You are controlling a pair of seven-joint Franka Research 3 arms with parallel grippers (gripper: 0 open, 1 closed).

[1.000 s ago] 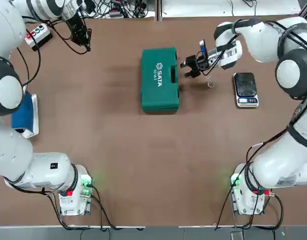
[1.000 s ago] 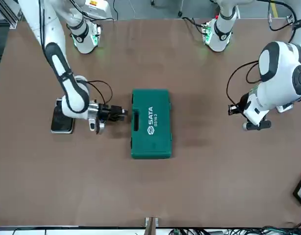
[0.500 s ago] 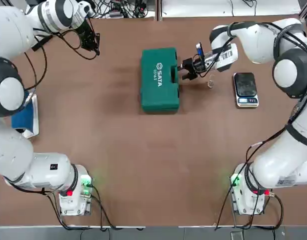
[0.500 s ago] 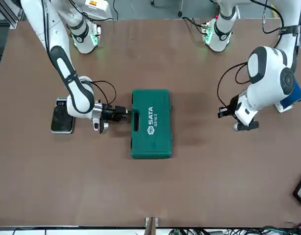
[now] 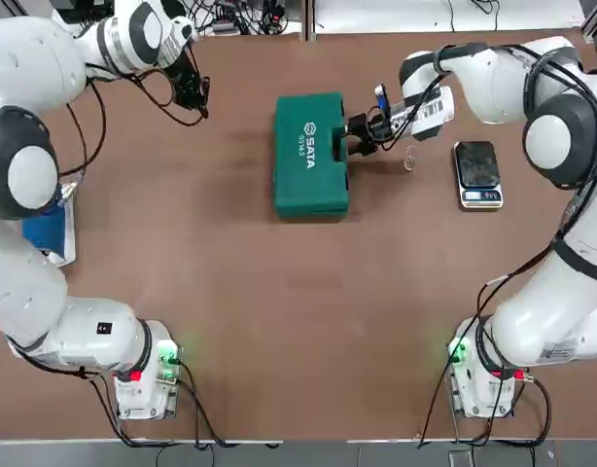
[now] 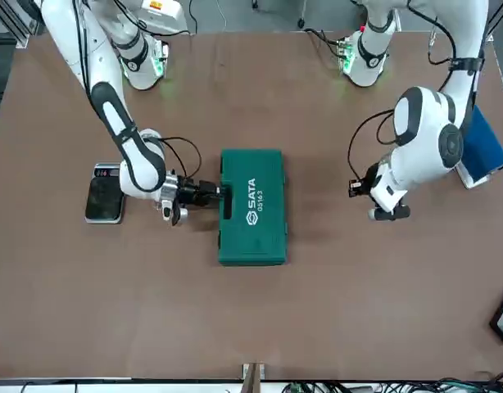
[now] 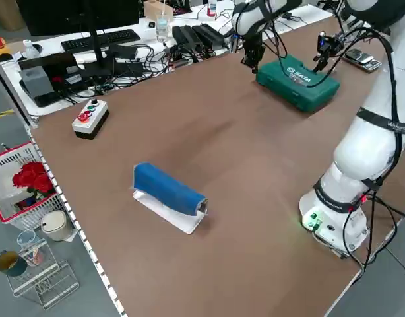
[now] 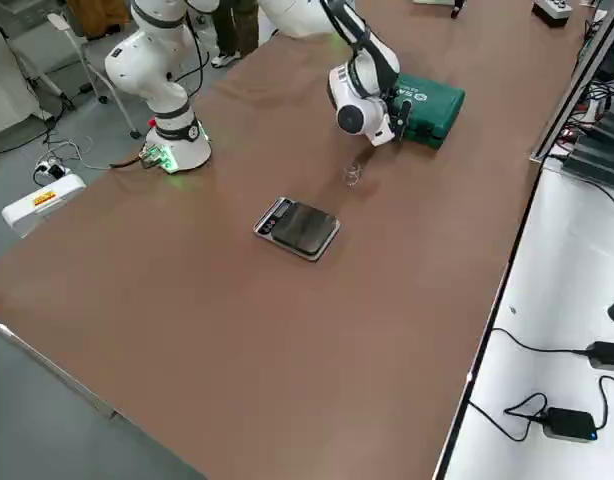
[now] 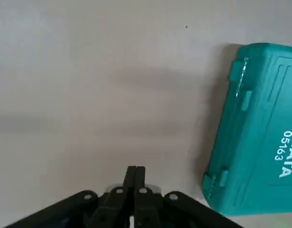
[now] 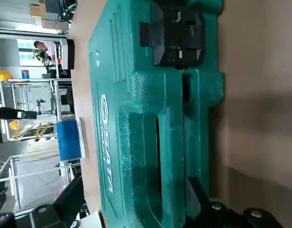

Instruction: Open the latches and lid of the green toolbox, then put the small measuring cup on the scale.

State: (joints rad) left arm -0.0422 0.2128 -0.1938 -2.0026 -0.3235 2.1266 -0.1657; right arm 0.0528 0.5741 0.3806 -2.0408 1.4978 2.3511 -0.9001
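- The green toolbox (image 5: 310, 154) lies flat near the middle of the table (image 5: 279, 321), the lid (image 6: 253, 214) down and shut, white SATA lettering uppermost.
- The right gripper (image 5: 355, 136) is level at the toolbox's handle edge, fingers spread wide; in the right wrist view they stand either side of the handle recess, nothing gripped.
- One of the latches (image 10: 177, 32) shows black and still fastened on that edge.
- The left gripper (image 5: 196, 97) hangs over bare table on the opposite, hinge side of the toolbox, well apart from it, fingers pressed together and empty.
- The small measuring cup (image 5: 410, 161) stands on the table on the handle side of the toolbox, between toolbox and scale.
- The scale (image 5: 477, 173) lies beyond the cup from the toolbox, its plate bare.
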